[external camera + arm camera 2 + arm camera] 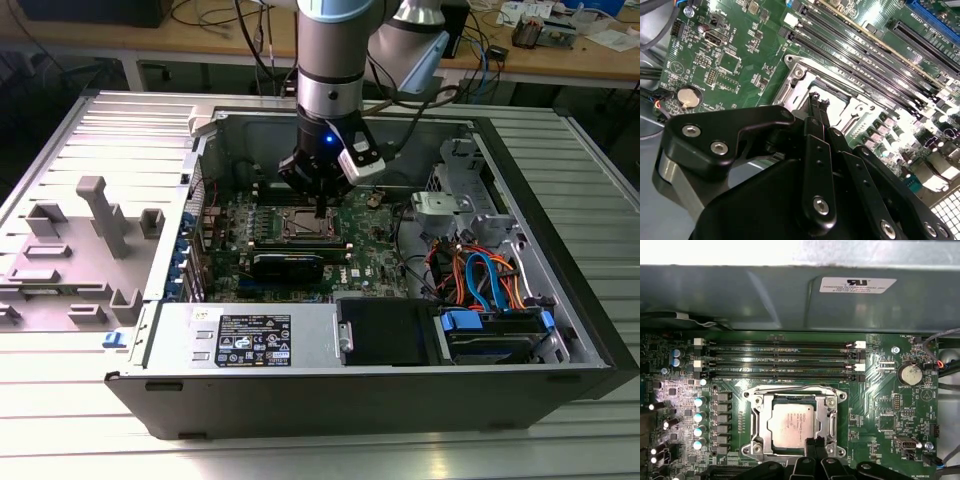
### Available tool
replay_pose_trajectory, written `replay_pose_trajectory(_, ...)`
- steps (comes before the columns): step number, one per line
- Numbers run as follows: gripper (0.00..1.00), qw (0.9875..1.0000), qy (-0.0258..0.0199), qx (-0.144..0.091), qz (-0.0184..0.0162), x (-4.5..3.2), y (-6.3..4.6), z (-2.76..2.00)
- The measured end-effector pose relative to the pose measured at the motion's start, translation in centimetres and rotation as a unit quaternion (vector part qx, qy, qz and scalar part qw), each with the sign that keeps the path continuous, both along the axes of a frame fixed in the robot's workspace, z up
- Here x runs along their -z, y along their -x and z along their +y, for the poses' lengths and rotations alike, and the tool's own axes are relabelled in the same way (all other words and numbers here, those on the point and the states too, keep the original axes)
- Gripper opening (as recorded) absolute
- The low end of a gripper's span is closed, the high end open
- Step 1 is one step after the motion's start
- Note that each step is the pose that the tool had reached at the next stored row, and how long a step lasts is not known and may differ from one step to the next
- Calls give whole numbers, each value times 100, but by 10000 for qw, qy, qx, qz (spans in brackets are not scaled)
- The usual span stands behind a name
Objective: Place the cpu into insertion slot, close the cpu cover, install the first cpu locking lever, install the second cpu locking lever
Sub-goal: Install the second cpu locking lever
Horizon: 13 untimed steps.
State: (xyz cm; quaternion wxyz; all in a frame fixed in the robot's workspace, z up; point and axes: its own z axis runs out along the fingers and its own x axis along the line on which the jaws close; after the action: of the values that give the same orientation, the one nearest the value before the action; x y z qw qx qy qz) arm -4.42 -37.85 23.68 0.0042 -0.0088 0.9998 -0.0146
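On a ribbed metal surface (60, 150) in the exterior view, the jaws (318, 205) hang at the socket's twelve o'clock. In the first wrist view the cpu (790, 421) lies in the insertion slot (758, 426) under the closed cpu cover (826, 416), jaws together at its six o'clock edge. A slip there could scrape the motherboard (735, 45) in the second wrist view.

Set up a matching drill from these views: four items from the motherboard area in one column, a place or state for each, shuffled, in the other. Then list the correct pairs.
Items
1. square silver-tan metal cpu
2. black end effector
3. round silver coin battery
4. long black memory slots

States
A. lying between the socket and the grey case wall
B. seated in the silver-rimmed insertion slot
C. fingertips at the socket's edge
D. near the board's corner, beside the cables

Pairs: 1-B, 2-C, 3-D, 4-A
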Motion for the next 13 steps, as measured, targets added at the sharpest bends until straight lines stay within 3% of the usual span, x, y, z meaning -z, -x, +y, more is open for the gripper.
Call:
replay_pose_trajectory(4, 11, 10000, -1, -1, 11, 1, -2, -5)
replay_pose_trajectory(9, 11, 10000, -1, 0, 13, 0, -1, -56)
replay_pose_trajectory(13, 11, 10000, 0, 0, 13, 0, -1, -63)
